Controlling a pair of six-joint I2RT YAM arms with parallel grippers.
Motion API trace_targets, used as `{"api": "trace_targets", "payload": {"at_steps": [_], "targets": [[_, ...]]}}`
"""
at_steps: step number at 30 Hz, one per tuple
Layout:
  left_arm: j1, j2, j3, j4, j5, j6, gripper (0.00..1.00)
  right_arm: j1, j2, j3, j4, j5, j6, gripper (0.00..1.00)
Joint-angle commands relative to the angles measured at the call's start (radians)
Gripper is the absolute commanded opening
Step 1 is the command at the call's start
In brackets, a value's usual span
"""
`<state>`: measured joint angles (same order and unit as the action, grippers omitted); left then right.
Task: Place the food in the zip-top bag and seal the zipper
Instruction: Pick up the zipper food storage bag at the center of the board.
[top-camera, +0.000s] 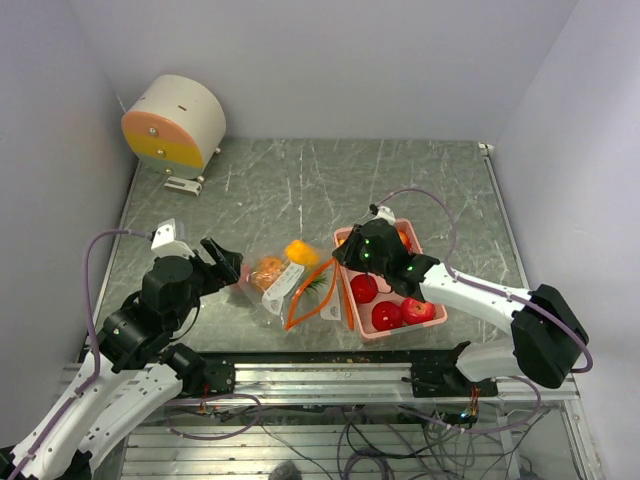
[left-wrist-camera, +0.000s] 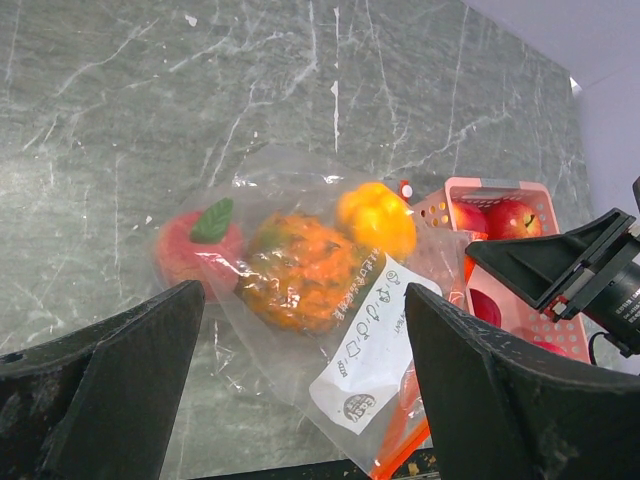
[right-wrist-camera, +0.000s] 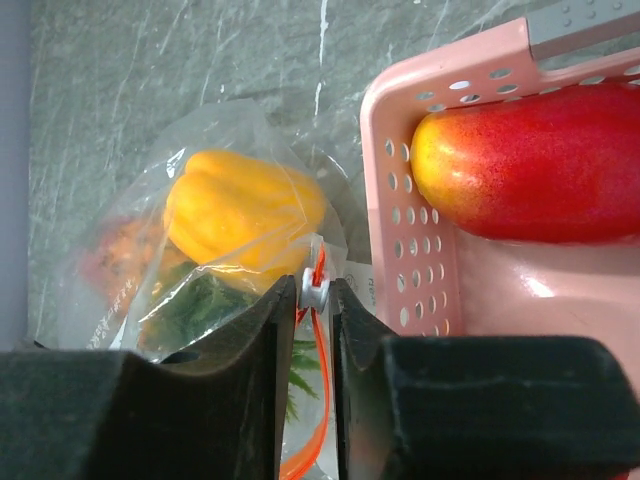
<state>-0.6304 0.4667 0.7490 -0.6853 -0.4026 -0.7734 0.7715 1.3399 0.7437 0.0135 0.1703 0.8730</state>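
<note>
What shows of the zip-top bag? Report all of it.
The zip-top bag is clear, crinkled plastic with a white printed label and an orange zipper. It lies flat on the grey table, its mouth toward the pink basket right beside it. The zipper gapes in a loop, so the bag is unsealed. Inside lie a yellow pepper, a bumpy orange fruit and a red fruit with a green leaf. The right gripper is shut on the white slider.

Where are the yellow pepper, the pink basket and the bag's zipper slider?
yellow pepper (left-wrist-camera: 377, 218), left wrist view, glossy middle.
pink basket (right-wrist-camera: 405, 210), right wrist view, perforated wall.
zipper slider (right-wrist-camera: 316, 286), right wrist view, white body.
</note>
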Motion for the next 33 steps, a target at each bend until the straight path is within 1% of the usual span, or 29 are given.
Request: {"api": "trace_targets", "payload": {"at_steps": [1, 4, 7, 10, 12, 15, 18, 21, 23, 28, 32, 33], "targets": [[-0.001, -0.006, 0.029, 0.01, 0.007, 0.016, 0.93, -0.005, 0.007, -0.019, 0.053, 0.0, -0.023, 0.15], [-0.002, -0.006, 0.029, 0.01, 0.006, 0.015, 0.93, -0.006, 0.008, -0.024, 0.065, 0.021, -0.038, 0.01], [-0.002, -0.006, 0.033, 0.007, 0.003, 0.02, 0.94, -0.005, 0.002, -0.027, 0.101, 0.024, -0.073, 0.0], [-0.002, -0.005, 0.049, 0.008, 0.007, 0.037, 1.0, -0.003, -0.031, -0.024, 0.177, -0.023, -0.153, 0.0], [-0.002, -0.006, 0.064, 0.014, 0.013, 0.054, 0.99, -0.004, -0.05, -0.003, 0.221, -0.094, -0.214, 0.0], [-0.002, -0.013, 0.103, 0.033, 0.024, 0.099, 1.0, -0.005, -0.065, 0.078, 0.193, -0.208, -0.303, 0.0], [-0.001, -0.011, 0.165, 0.067, 0.045, 0.173, 1.0, -0.004, -0.082, 0.139, 0.187, -0.288, -0.35, 0.0], [-0.002, 0.0, 0.233, 0.108, 0.089, 0.277, 0.97, -0.004, -0.085, 0.223, 0.18, -0.378, -0.404, 0.0], [-0.002, 0.011, 0.271, 0.138, 0.137, 0.343, 0.95, -0.004, -0.074, 0.289, 0.172, -0.449, -0.432, 0.0], [-0.002, 0.051, 0.341, 0.221, 0.297, 0.516, 0.94, -0.004, -0.006, 0.443, 0.153, -0.725, -0.48, 0.0], [-0.002, 0.094, 0.34, 0.295, 0.441, 0.634, 0.93, -0.006, 0.062, 0.565, 0.08, -0.906, -0.552, 0.0], [-0.002, 0.107, 0.337, 0.311, 0.487, 0.658, 0.91, -0.006, 0.072, 0.589, 0.061, -0.939, -0.572, 0.0]]}}
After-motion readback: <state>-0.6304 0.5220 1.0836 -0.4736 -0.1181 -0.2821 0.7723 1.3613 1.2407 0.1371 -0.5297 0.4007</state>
